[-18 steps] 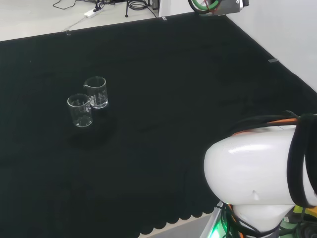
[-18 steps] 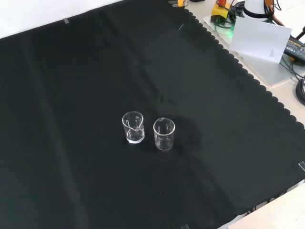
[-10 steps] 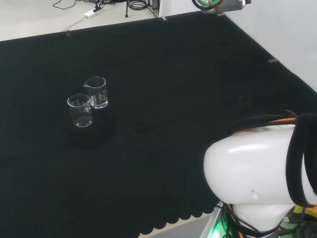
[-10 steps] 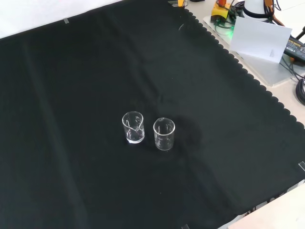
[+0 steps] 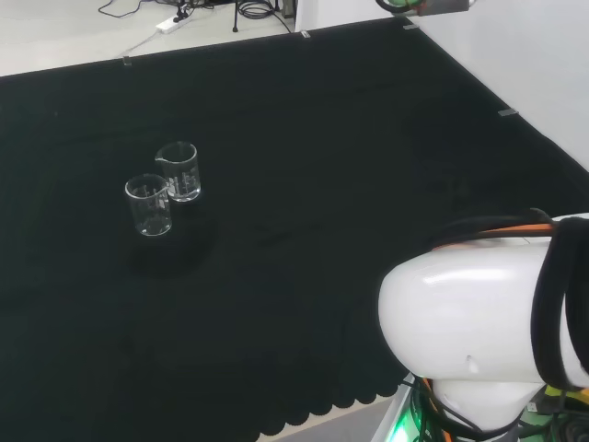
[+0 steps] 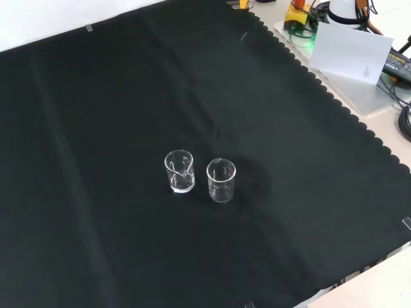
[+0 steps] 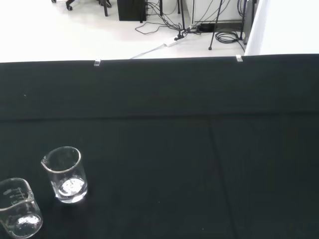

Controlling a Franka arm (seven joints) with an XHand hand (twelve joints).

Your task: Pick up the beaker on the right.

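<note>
Two small clear glass beakers stand close together on the black cloth [image 6: 96, 96], both upright and apparently empty. In the front view the one with a pouring lip [image 6: 180, 171] is on the left and the plain-rimmed one [image 6: 221, 180] on the right. In the head view the lipped beaker [image 5: 179, 170] stands a little farther off and to the right of the other beaker [image 5: 148, 204]. The wrist view has the lipped beaker [image 7: 64, 174] and the second beaker [image 7: 17, 214] low at one side, some way off. Nothing touches either one.
The arm's big white link [image 5: 479, 322] fills the head view's lower right, with a grey and green arm part [image 5: 425, 4] at the top edge. A white board [image 6: 350, 50] and cables lie past the cloth's scalloped edge [image 6: 334, 102]. Floor cables [image 7: 199, 27] show beyond the cloth.
The grey and green arm part at the head view's top has slid up and to the right, almost out of view. Both beakers stand where they were.
</note>
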